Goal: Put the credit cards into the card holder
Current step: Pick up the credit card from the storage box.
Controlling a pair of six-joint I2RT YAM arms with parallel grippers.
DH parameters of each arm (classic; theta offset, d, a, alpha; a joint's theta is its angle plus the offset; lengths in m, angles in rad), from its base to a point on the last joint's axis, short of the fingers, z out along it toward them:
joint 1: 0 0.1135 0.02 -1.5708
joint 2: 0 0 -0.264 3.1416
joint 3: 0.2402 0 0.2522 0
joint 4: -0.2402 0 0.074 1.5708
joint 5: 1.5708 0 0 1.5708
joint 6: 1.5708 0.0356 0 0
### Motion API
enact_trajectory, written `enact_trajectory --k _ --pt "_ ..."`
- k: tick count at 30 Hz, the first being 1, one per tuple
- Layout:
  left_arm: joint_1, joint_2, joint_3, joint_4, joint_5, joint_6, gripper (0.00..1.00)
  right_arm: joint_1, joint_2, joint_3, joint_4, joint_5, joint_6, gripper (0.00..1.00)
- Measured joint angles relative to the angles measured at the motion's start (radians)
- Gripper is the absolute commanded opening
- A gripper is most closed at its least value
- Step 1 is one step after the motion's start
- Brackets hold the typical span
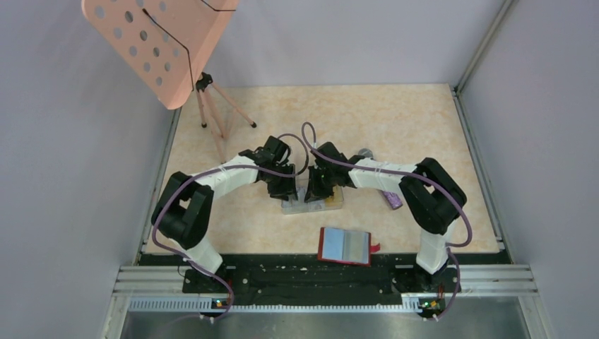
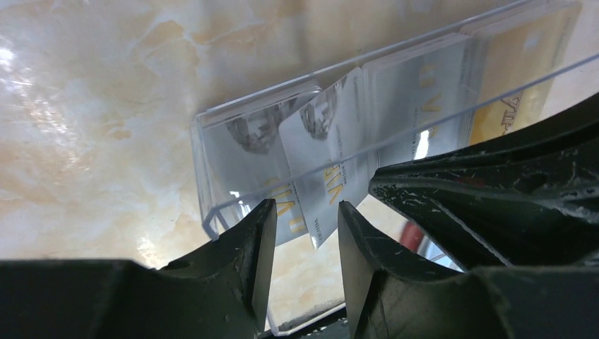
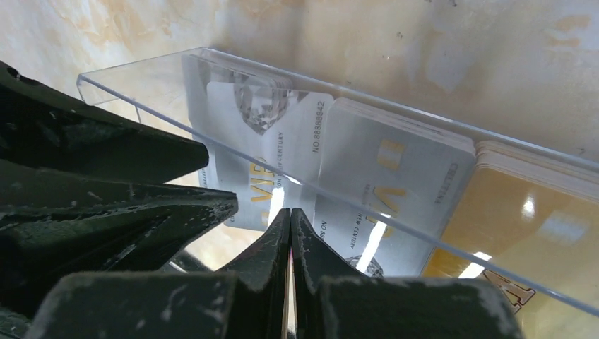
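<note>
Credit cards (image 3: pixel 395 169) lie in tray (image 3: pixel 141 67), behind card holder (image 1: pixel 345 246).

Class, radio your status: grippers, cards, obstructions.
Left gripper open, at pale blue-white plastic cards. Right gripper shut. Cards lie in clear plastic tray; open red wallet apart. No obstruction seen.

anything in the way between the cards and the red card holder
Nothing visible lies on the table between the clear tray and the red card holder. The cards lean inside the tray, behind its clear wall, so they probably must go up over it first.
</note>
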Motion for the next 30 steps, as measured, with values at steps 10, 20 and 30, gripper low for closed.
enact_trajectory --k 10,20,30 --pt "-0.004 0.038 -0.01 0.062 0.051 -0.039 0.3 0.0 0.023 0.0 0.0 -0.002 0.0 0.0" --pt "-0.002 0.028 -0.021 0.093 0.083 -0.058 0.12 0.0 0.023 0.0 -0.001 -0.005 0.0 0.0" --pt "0.001 0.028 -0.012 0.098 0.117 -0.068 0.0 0.0 0.012 0.014 -0.024 0.0 -0.011 0.05"
